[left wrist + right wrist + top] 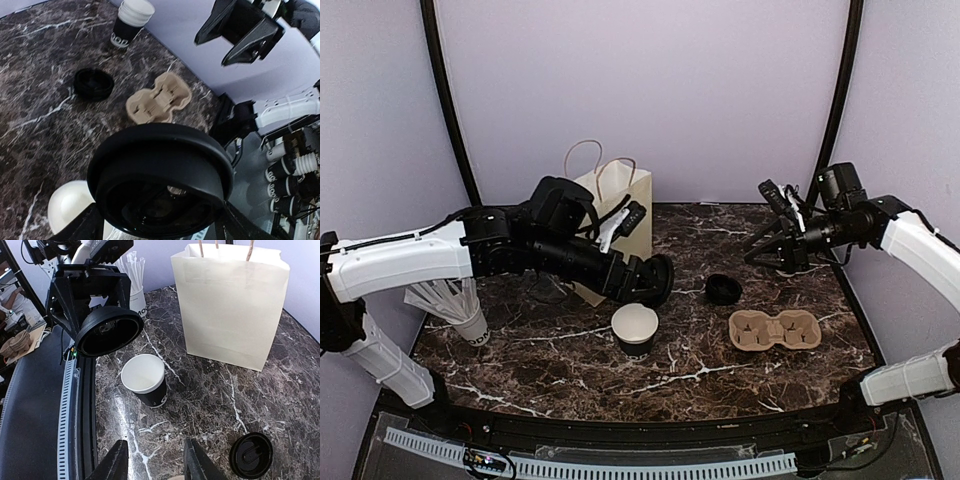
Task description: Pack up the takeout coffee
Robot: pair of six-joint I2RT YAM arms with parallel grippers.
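Observation:
An open paper cup (634,328), white inside with a dark wall, stands uncovered on the marble near the front middle. My left gripper (655,280) is shut on a round black lid (160,180), held tilted on edge just above and behind the cup (70,212). A second black lid (723,289) lies flat on the table to the right. The tan two-hole pulp tray (775,329) sits empty right of the cup. My right gripper (156,465) hovers high at the right rear, open, with nothing between its fingers (116,462).
A cream handled paper bag (615,215) stands upright at the back, behind the left arm. A white cup of paper-wrapped sticks (460,305) stands at the left. A stack of dark-walled cups (131,20) stands at the far right rear.

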